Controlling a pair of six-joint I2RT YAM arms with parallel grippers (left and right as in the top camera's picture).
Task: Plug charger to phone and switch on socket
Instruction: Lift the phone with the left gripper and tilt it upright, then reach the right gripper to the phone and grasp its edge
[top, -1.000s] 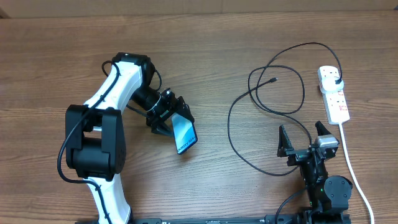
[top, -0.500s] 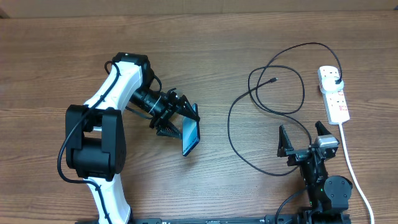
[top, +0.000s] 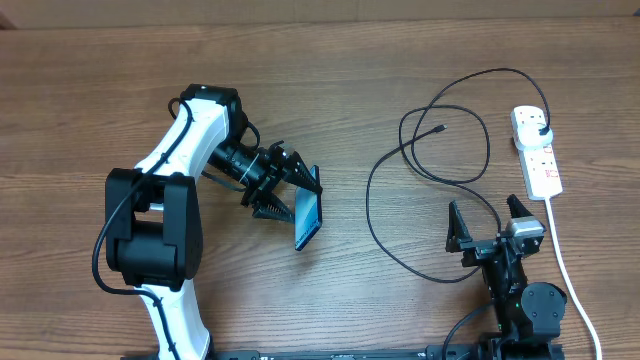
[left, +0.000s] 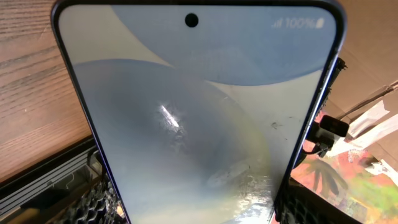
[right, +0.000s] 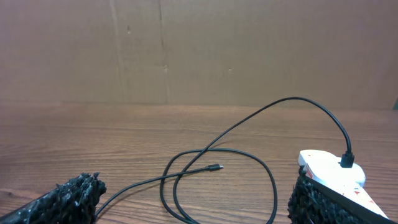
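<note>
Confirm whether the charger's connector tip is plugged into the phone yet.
Out. The charger's connector tip lies on the table, far from the phone in the left gripper.

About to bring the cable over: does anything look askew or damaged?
Only the phone: the left gripper holds it tipped up on edge, not flat. The cable lies in loose loops, plugged into the power strip. No visible damage.

The phone (top: 308, 220) is left of the charger (top: 367, 200), socket (top: 537, 152) rightmost.
</note>
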